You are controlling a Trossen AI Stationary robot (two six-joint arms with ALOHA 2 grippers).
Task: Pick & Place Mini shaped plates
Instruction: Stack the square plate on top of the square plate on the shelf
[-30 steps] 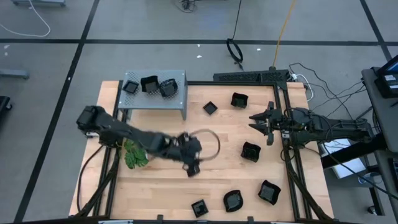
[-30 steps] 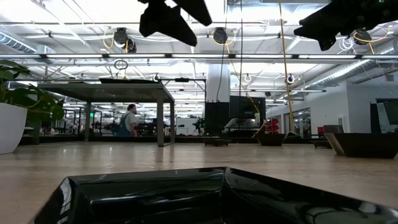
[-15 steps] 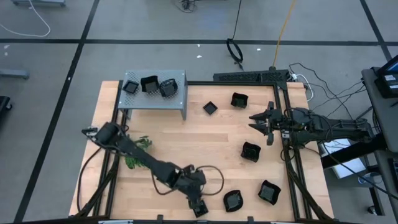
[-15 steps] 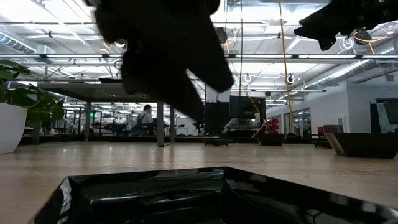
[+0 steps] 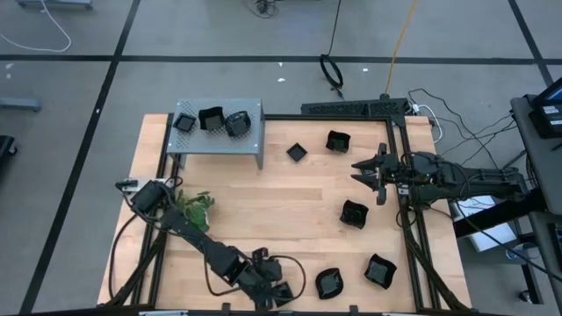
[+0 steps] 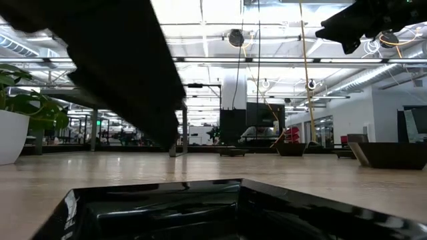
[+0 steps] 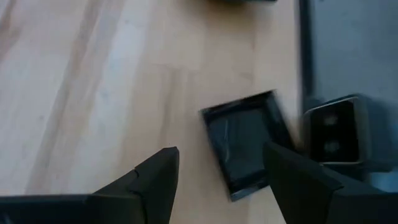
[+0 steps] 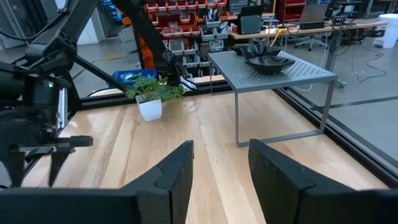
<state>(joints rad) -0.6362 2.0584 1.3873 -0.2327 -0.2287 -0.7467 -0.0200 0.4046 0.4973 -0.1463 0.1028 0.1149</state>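
The left claw [image 7: 221,177], fingers spread, hovers over the small glossy black square plate [image 7: 245,143] at the wooden counter's [image 5: 290,206] six o'clock edge; it should centre astride the rim before pinching.

Bright, even overhead light across my whole rig.
My low view glares with ceiling lights [image 6: 235,37], and the left arm [image 6: 113,60] is a blurred dark silhouette. The left wrist view is smeared: a square plate [image 7: 245,143] reads soft. Wood table [image 5: 307,189] shows faint shadows.
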